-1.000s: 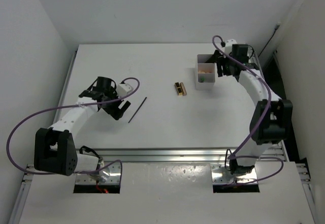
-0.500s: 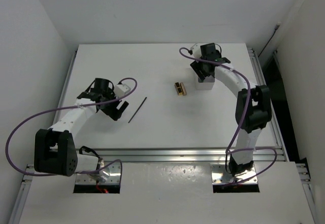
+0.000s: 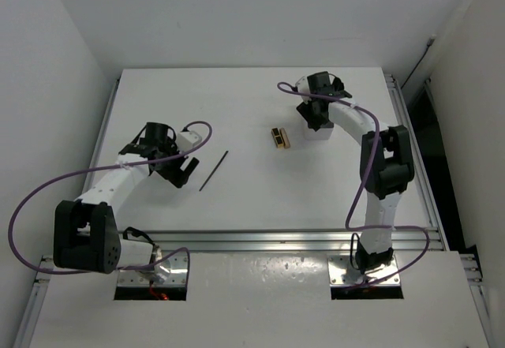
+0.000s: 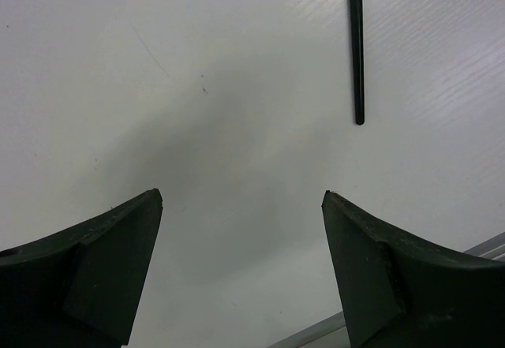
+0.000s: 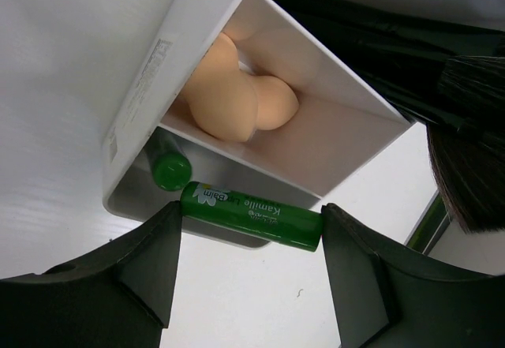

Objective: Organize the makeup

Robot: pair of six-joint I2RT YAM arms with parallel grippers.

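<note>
My right gripper (image 5: 251,212) is shut on a green lip-balm tube (image 5: 260,217), held end to end between the fingertips just above the white compartmented box (image 5: 154,76). A second green tube (image 5: 169,170) lies in the box's lower compartment. Black flared-head brushes (image 5: 472,139) lie in a far compartment. In the top view the right gripper (image 3: 316,116) covers most of the box (image 3: 319,133). A thin black stick (image 3: 214,170) lies on the table, and a black-and-gold case (image 3: 280,137) lies left of the box. My left gripper (image 3: 181,176) is open and empty, left of the stick (image 4: 356,48).
Beige sponges lie in the box's middle compartment. The table's metal front rail (image 4: 481,247) shows at the left wrist view's lower right. White walls enclose the table on the left, back and right.
My right arm swung left from the box's right side to over the box. The left arm barely moved.
</note>
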